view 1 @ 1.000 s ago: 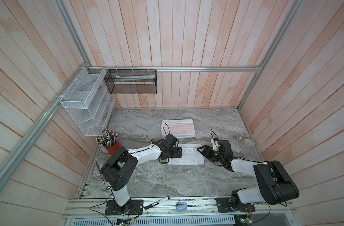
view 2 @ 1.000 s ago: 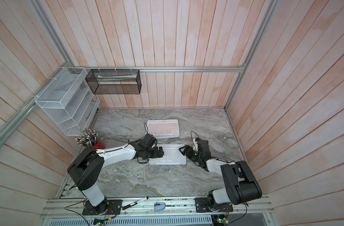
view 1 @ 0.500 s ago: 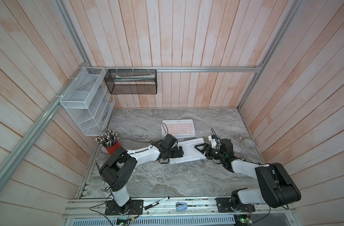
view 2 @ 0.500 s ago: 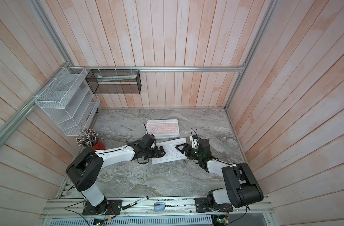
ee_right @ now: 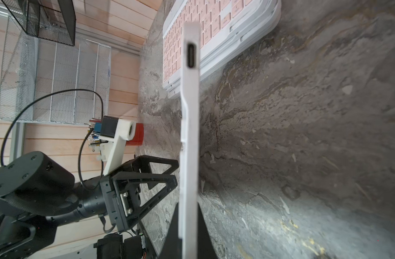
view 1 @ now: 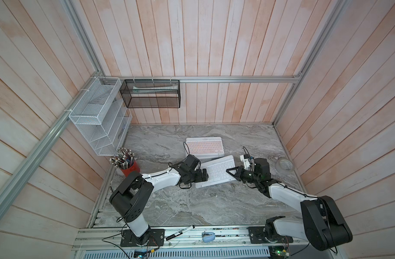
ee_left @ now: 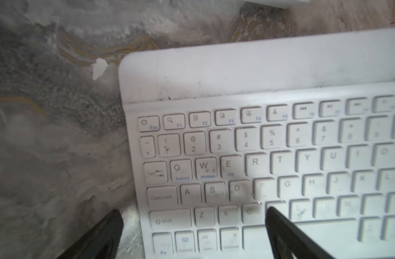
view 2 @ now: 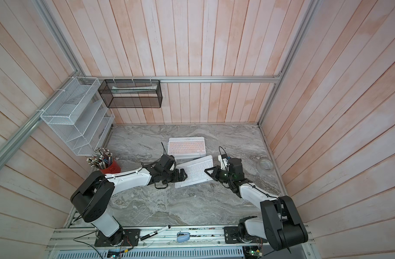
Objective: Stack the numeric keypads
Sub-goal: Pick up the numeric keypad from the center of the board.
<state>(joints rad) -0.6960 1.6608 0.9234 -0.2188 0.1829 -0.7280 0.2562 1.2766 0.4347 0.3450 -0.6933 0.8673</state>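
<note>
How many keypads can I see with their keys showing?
2: a white keypad held in the right gripper, and farther back a pink keypad. Under the pink one lie other keypads, mostly hidden.

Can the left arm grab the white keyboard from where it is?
Probably yes. The left gripper hangs open right over one end of the white keyboard, with nothing between. The right gripper pinches the other end, so it shouldn't slide away.
</note>
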